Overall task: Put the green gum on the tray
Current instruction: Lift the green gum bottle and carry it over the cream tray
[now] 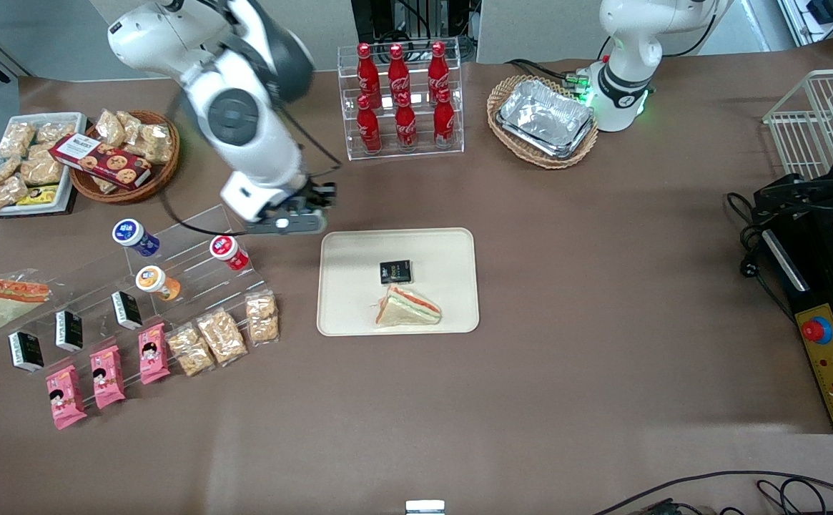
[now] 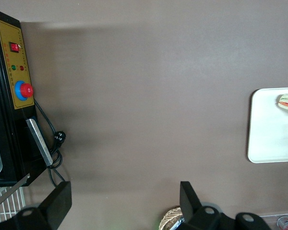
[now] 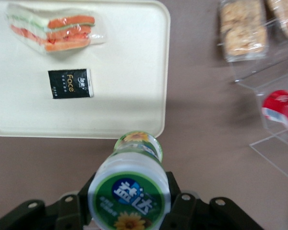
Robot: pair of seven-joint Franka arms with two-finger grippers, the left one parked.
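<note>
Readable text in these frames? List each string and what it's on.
"Face": small black packet on the tray.
"益达": green gum lid, held in the hand just short of the tray.
Cola bottles, red box, blue lid: print too small to read.

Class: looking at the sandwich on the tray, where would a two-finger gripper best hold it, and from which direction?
Come from above and pinch the sandwich across its two long flat faces: it is a wedge lying on the tray, and those sides are straightest. The black packet lies close. The gripper, beside the tray, already holds the green gum.
</note>
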